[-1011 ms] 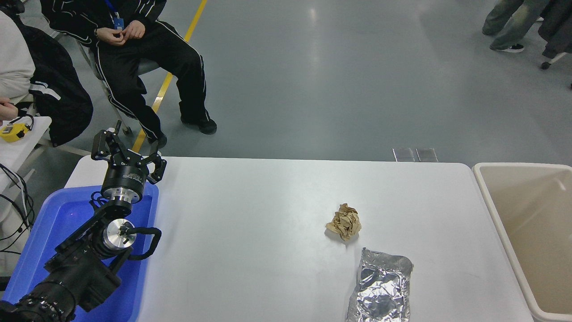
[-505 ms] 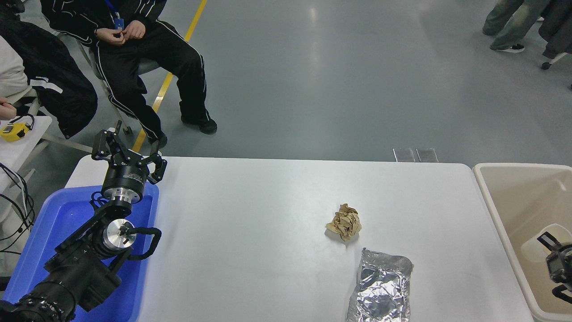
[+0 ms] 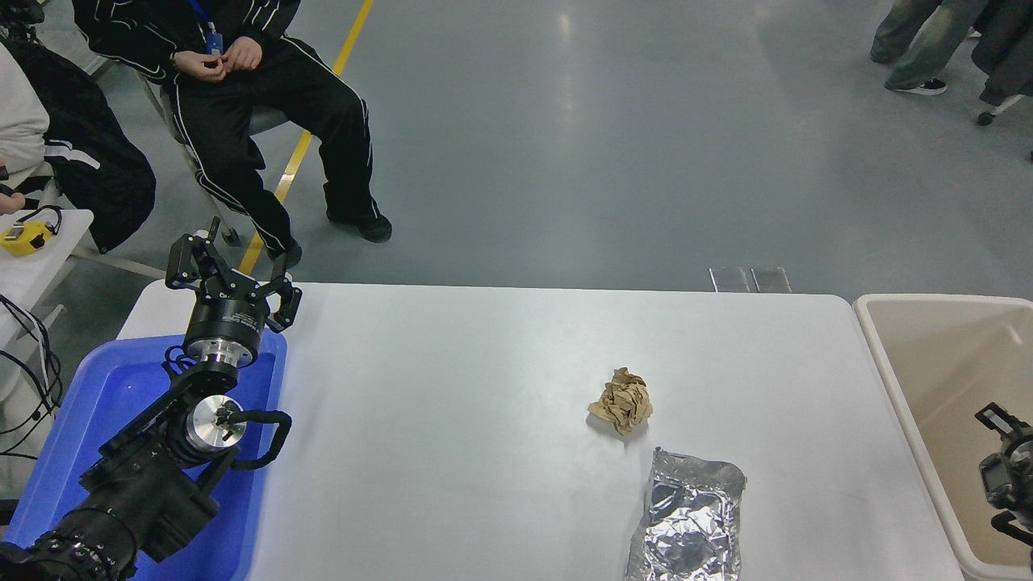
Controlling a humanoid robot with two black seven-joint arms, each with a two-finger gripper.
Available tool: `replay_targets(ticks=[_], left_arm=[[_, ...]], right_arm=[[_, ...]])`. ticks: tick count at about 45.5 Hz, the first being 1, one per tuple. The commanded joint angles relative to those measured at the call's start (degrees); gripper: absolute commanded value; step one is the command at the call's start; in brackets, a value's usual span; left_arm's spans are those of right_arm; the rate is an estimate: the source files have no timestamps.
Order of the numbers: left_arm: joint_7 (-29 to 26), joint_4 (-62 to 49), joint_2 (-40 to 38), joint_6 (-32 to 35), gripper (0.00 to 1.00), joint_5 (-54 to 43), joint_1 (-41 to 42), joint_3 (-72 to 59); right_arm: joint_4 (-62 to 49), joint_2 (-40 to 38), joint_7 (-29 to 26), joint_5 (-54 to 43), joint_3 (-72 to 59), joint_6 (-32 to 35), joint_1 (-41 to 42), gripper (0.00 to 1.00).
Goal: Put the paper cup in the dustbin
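The paper cup does not show anywhere in this view. The beige dustbin [image 3: 888, 379] stands at the table's right end, its inside bare where it shows. My right gripper [image 3: 991, 470] comes in from the right edge and hangs over the bin's inside, its fingers spread apart with nothing between them. My left arm is parked at the lower left, with its gripper [image 3: 232, 268] open above the far end of the blue tray.
A crumpled brown paper ball [image 3: 621, 401] and a crinkled foil bag [image 3: 686, 528] lie on the white table [image 3: 452, 420] right of centre. A blue tray [image 3: 89, 420] sits at the left end. People sit beyond the far left corner.
One second ago the right gripper was out of view. Half a second ago it held the white cup over the bin. Now the cup is gone and the gripper is empty.
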Motion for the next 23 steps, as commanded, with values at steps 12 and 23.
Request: replay_targets(ticks=[12,23], left_arm=[[0.0,0.0,0.0,0.0,1.0,0.0,0.0,0.0],[0.0,0.0,0.0,0.0,1.0,0.0,0.0,0.0]], right_arm=[[0.3,-4.8,0.0,6.1,9.1,-0.7,9.5,0.99],[9.3,-9.9,0.1,16.4,22.7,-0.7,17.3,0.99]])
